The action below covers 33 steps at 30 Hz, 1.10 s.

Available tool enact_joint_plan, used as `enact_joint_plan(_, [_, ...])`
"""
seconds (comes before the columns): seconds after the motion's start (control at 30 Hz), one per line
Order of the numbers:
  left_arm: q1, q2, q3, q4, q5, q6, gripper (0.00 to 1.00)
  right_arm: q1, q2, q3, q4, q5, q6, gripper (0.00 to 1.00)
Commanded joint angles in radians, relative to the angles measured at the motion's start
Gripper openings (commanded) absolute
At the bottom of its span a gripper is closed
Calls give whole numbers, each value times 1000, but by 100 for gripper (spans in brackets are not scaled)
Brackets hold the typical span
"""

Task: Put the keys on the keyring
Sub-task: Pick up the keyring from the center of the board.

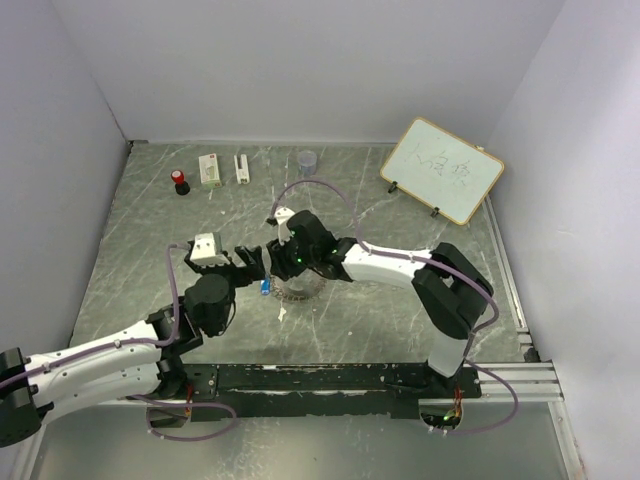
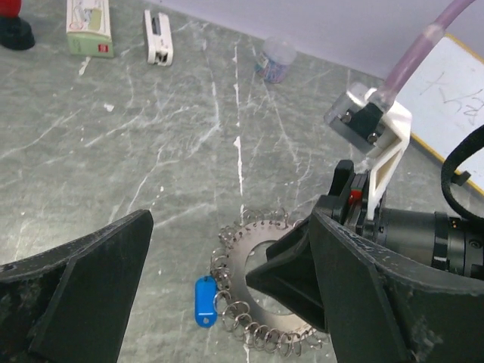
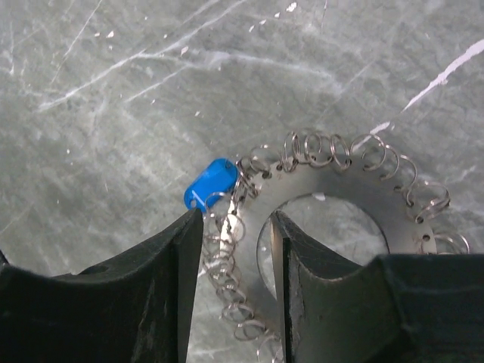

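The keyring (image 1: 298, 290) is a flat metal ring edged with many small wire loops, lying on the grey table. One blue-headed key (image 1: 265, 286) hangs at its left rim. It also shows in the left wrist view (image 2: 206, 301) and the right wrist view (image 3: 212, 184). No other keys show. My right gripper (image 3: 237, 227) straddles the keyring's (image 3: 340, 181) band, one finger in the hole and one outside, partly open. My left gripper (image 2: 227, 287) is open wide just left of the keyring (image 2: 246, 261), holding nothing.
At the back of the table stand a red object (image 1: 181, 182), a white box (image 1: 210, 169), a small white piece (image 1: 241, 167) and a small grey cup (image 1: 307, 160). A whiteboard (image 1: 442, 169) leans at the back right. White walls enclose the table.
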Motion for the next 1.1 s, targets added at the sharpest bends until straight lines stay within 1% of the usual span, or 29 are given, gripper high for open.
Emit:
enact_joint_plan(0.0, [32, 5, 1, -109, 25, -101, 96, 4, 58, 56, 39, 30, 15, 42])
enact_joint_plan(0.13, [69, -6, -1, -142, 57, -139, 96, 3, 104, 92, 21, 24, 20, 42])
enact_joint_plan(0.43, [122, -22, -16, -162, 100, -158, 96, 7, 144, 105, 15, 24, 30, 42])
enact_joint_plan(0.73, [149, 5, -18, -167, 130, -175, 96, 14, 166, 109, 12, 27, 37, 42])
enact_joint_plan(1.07, [164, -14, -28, -181, 138, -181, 96, 21, 199, 113, 24, 22, 50, 42])
